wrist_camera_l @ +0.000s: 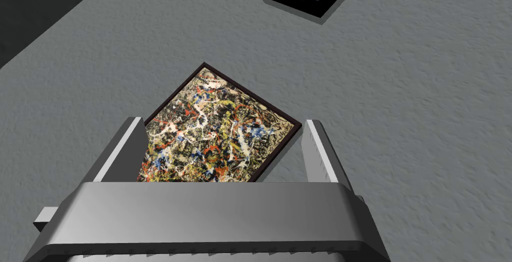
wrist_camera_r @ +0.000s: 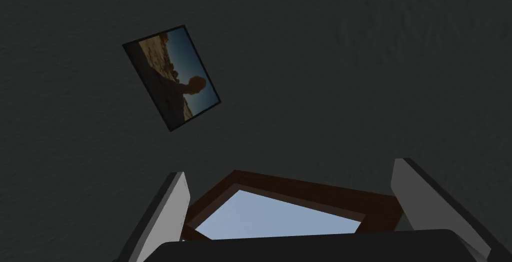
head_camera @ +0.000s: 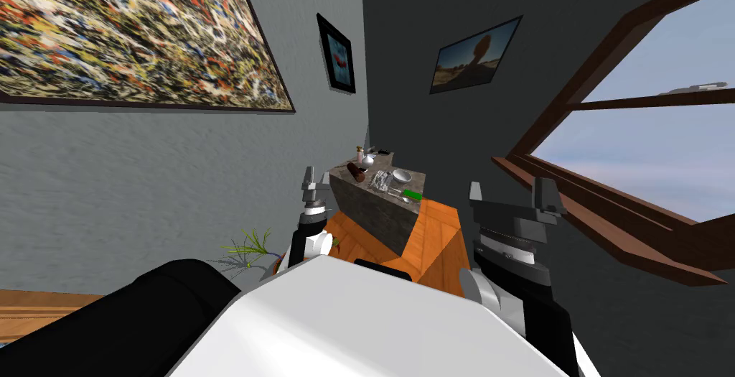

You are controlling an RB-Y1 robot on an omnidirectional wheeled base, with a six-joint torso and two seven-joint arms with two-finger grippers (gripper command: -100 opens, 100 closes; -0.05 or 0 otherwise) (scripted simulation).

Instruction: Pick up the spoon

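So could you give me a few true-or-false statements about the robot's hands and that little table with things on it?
1. The left gripper and the right gripper are both open and empty. True.
2. A round grey bowl sits on the speckled grey table. True.
3. The table stands in the middle of the room. False: it stands in the corner where two walls meet.
4. The right gripper is touching the table. False: it hangs short of the table, apart from it.
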